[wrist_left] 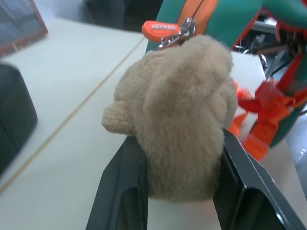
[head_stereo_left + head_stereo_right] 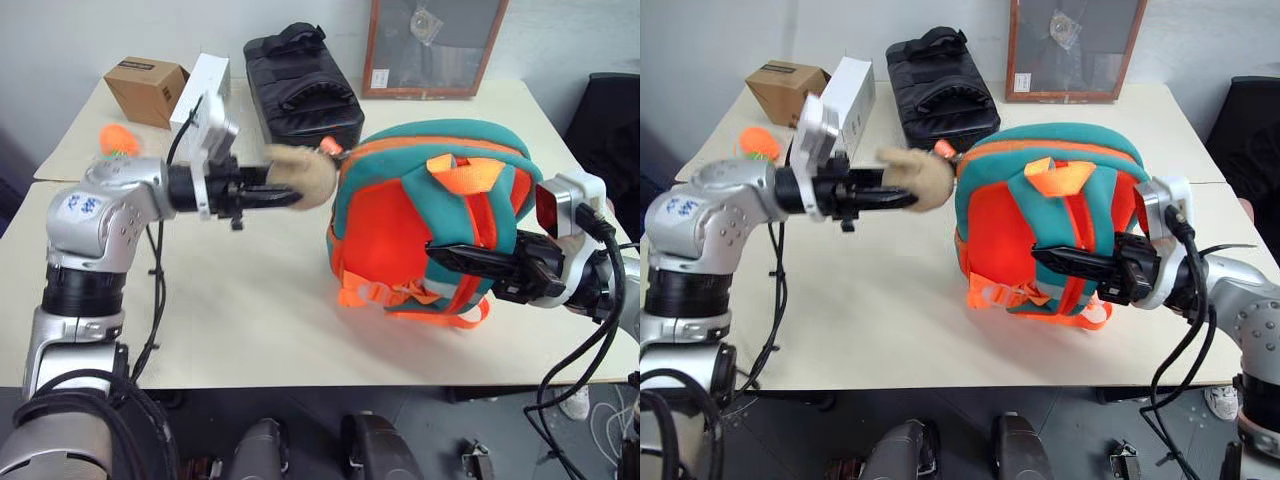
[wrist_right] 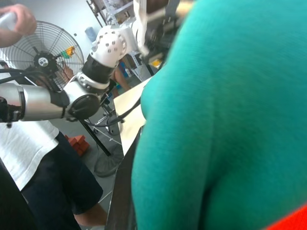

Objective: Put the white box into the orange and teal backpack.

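the left gripper (image 2: 285, 196) is clamped on the tan plush toy (image 1: 180, 115) hanging from the zipper of the orange and teal backpack (image 2: 430, 215), which stands on the table (image 2: 250, 320); the right gripper (image 2: 450, 257) is closed on the backpack's teal strap; the white box is beside the brown box

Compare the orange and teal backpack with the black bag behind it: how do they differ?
The orange and teal backpack is bright and domed, both grippers holding parts of it; the black bag is dark, boxier and untouched. The backpack stands nearer the robot, the black bag farther back. Both rest on the table.
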`<act>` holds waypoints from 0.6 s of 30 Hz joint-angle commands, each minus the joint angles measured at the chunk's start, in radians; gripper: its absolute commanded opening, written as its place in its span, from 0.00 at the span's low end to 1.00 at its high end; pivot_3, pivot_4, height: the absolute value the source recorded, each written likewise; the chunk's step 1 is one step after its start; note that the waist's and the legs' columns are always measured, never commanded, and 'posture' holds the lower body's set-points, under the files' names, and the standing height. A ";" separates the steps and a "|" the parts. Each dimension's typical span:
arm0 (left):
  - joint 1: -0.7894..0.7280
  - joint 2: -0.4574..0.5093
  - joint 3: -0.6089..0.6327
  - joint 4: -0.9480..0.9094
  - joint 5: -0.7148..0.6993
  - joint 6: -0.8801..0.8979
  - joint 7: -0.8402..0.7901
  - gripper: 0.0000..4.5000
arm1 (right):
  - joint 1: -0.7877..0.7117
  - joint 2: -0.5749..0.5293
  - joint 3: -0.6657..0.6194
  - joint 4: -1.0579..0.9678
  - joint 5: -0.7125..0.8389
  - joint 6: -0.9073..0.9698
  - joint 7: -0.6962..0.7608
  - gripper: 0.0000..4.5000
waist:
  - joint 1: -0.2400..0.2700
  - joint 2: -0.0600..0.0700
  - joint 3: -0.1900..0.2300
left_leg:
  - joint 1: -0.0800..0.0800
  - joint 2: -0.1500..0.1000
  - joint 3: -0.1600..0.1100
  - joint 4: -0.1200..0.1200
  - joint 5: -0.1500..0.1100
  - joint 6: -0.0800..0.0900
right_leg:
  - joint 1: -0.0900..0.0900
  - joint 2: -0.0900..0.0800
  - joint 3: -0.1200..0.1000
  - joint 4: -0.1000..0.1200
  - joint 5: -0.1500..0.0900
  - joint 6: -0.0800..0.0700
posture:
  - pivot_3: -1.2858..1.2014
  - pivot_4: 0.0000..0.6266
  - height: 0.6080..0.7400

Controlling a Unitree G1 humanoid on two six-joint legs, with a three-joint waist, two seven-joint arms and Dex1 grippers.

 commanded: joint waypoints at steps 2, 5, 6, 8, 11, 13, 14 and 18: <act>0.102 0.041 -0.060 0.025 0.139 -0.144 -0.015 0.30 | 0.028 -0.010 -0.065 -0.029 0.022 -0.025 -0.012 0.00 | 0.001 0.000 0.000 | 0.000 0.000 0.000 0.000 0.000 0.000 | 0.000 0.000 0.000 0.000 0.000 0.000 | 0.52 0.24 1.00; 0.129 -0.013 -0.111 0.098 0.216 -0.215 0.031 0.30 | 0.053 -0.012 -0.070 -0.040 0.007 -0.036 -0.009 0.00 | 0.003 0.000 0.000 | 0.000 0.000 0.000 0.001 0.000 0.001 | 0.001 0.000 0.000 0.000 0.000 0.000 | 0.52 0.24 1.00; 0.136 -0.037 -0.131 0.118 0.239 -0.240 0.044 0.30 | 0.059 -0.012 -0.070 -0.044 0.005 -0.039 -0.009 0.00 | 0.004 0.000 0.000 | 0.000 -0.001 0.000 0.001 -0.001 0.002 | 0.001 -0.001 0.000 0.000 0.000 0.000 | 0.52 0.24 1.00; 0.138 -0.089 -0.168 0.165 0.289 -0.281 0.076 0.30 | 0.066 -0.008 -0.070 -0.052 -0.001 -0.051 -0.016 0.00 | 0.006 0.000 0.000 | 0.000 -0.001 0.000 0.001 -0.001 0.003 | 0.002 -0.001 0.000 0.000 0.000 0.000 | 0.52 0.24 1.00; 0.125 -0.165 -0.226 0.232 0.373 -0.349 0.124 0.30 | 0.073 0.006 -0.049 -0.082 -0.060 -0.100 -0.048 0.00 | 0.006 0.000 -0.001 | 0.000 -0.001 0.000 0.001 -0.001 0.003 | 0.001 -0.001 0.000 -0.001 0.000 0.001 | 0.52 0.24 1.00; 0.122 -0.204 -0.225 0.229 0.371 -0.337 0.129 0.30 | 0.084 0.015 -0.011 -0.106 -0.160 -0.162 -0.074 0.00 | 0.005 -0.001 -0.001 | 0.000 -0.001 0.000 0.002 -0.001 0.003 | 0.001 -0.001 0.000 0.000 0.000 0.001 | 0.52 0.24 1.00; 0.125 -0.214 -0.222 0.219 0.368 -0.331 0.125 0.30 | 0.087 0.021 0.003 -0.109 -0.193 -0.180 -0.090 0.00 | 0.005 -0.001 -0.001 | 0.000 -0.001 0.000 0.002 -0.001 0.003 | 0.001 -0.001 0.000 0.000 0.000 0.001 | 0.52 0.24 1.00; 0.156 -0.196 -0.184 0.144 0.337 -0.287 0.101 0.30 | 0.113 0.016 0.033 -0.101 -0.301 -0.242 -0.096 0.00 | 0.006 -0.001 -0.001 | 0.000 -0.001 0.000 0.002 -0.001 0.003 | 0.001 -0.001 0.000 0.000 0.000 0.001 | 0.52 0.24 1.00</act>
